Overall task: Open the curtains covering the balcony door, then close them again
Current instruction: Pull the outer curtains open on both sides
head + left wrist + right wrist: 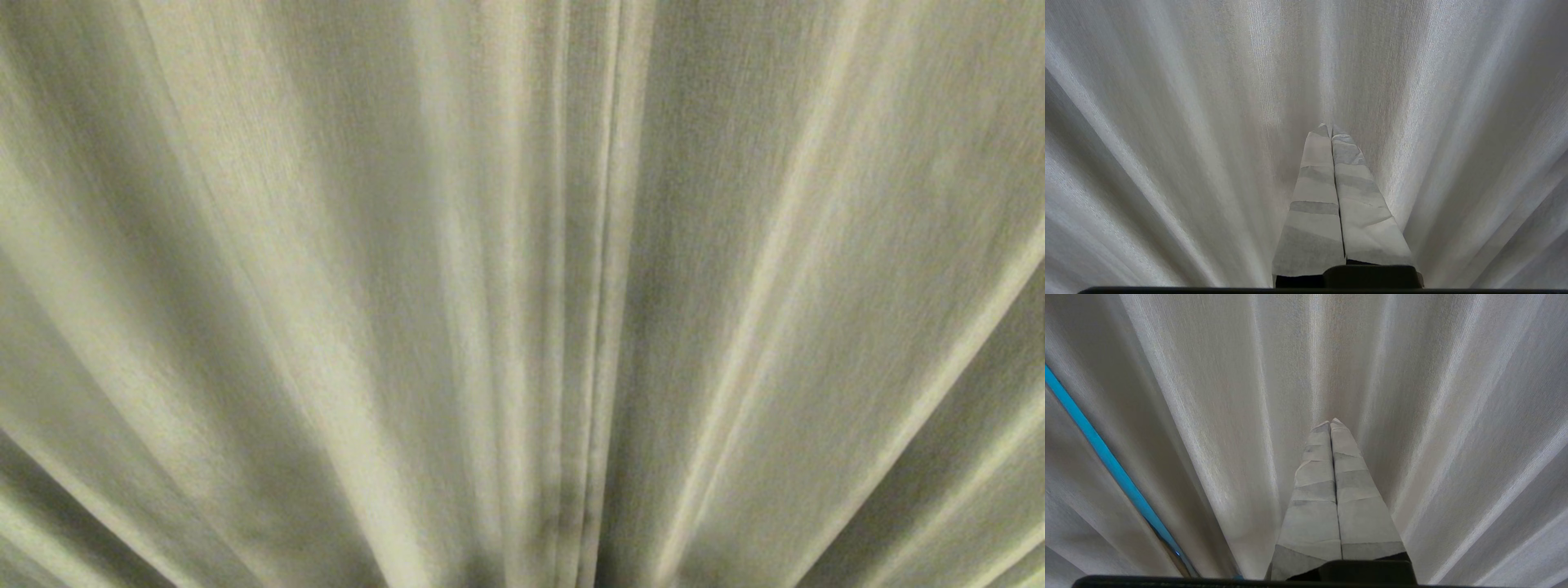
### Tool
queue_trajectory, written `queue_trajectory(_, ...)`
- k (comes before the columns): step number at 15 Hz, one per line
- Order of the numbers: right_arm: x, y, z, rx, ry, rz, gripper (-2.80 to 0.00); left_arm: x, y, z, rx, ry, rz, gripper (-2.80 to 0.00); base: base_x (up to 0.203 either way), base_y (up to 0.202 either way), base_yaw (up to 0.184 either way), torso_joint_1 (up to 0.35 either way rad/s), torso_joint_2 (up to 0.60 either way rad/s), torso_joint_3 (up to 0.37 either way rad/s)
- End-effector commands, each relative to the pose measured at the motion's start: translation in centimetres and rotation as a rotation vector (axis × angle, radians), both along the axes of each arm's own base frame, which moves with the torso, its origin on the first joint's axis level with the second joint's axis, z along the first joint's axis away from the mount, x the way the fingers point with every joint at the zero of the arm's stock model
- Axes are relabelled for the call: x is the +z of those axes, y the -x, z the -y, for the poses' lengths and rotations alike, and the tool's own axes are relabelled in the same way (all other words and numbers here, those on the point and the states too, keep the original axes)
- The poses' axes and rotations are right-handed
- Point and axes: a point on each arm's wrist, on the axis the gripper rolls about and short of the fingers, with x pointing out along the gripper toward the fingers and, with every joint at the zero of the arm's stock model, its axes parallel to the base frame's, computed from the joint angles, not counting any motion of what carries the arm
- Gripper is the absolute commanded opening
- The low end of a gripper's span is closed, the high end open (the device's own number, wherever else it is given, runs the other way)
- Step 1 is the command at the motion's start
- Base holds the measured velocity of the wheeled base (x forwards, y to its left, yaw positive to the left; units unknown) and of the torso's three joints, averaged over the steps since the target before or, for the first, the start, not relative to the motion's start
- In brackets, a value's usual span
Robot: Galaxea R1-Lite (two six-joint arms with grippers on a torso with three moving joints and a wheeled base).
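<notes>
In the head view, the whole frame is being filled by the curtains (343, 294), from the left edge to the right edge. Thick beige-grey woven fabric is being shown in long pleats, which are spreading like a fan from the bottom centre toward the upper corners. Broad folds are being seen on the left side. Just right of the centre, a narrow dark vertical line is being formed where two hemmed edges (608, 269) are meeting, and wider pleats are being seen again on the right. The balcony door is being hidden completely behind the fabric, and neither arm is being shown in this view.

In the left wrist view, the left gripper (1330, 127) is being seen in the lower centre of the frame, pointing up toward the middle. Its two fingers (1314, 192), wrapped in pale tape, are being pressed together along their full length, and nothing is being held between them. The tips are being kept close to the cloth; whether they are touching it cannot be told.

In the right wrist view, a thin bright blue strip (1106, 457) is being seen running diagonally at the left side, between two folds. In the lower centre, the right gripper (1330, 422) is being shown with its taped fingers (1314, 498) also closed flat against each other, empty, in front of the pleats.
</notes>
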Motion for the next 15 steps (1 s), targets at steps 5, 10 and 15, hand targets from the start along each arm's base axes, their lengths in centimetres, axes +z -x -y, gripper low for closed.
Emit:
queue_trajectory(5,0.00,-0.01,0.00,0.000,0.000,-0.002,-2.80,0.00,0.00,0.00,0.000,-0.001,0.001,-2.80,0.000,0.000,0.000,0.000,0.00,0.000)
queue_trajectory(10,0.00,-0.01,0.00,0.000,0.000,-0.002,-2.80,-0.01,0.00,0.00,0.000,-0.005,0.000,-2.80,0.000,0.000,0.000,0.000,0.00,0.000)
queue_trajectory(15,0.00,-0.01,0.00,0.000,0.000,-0.002,-2.80,-0.01,0.00,0.00,0.000,-0.002,0.000,-2.80,0.000,0.000,0.000,0.000,0.00,0.000)
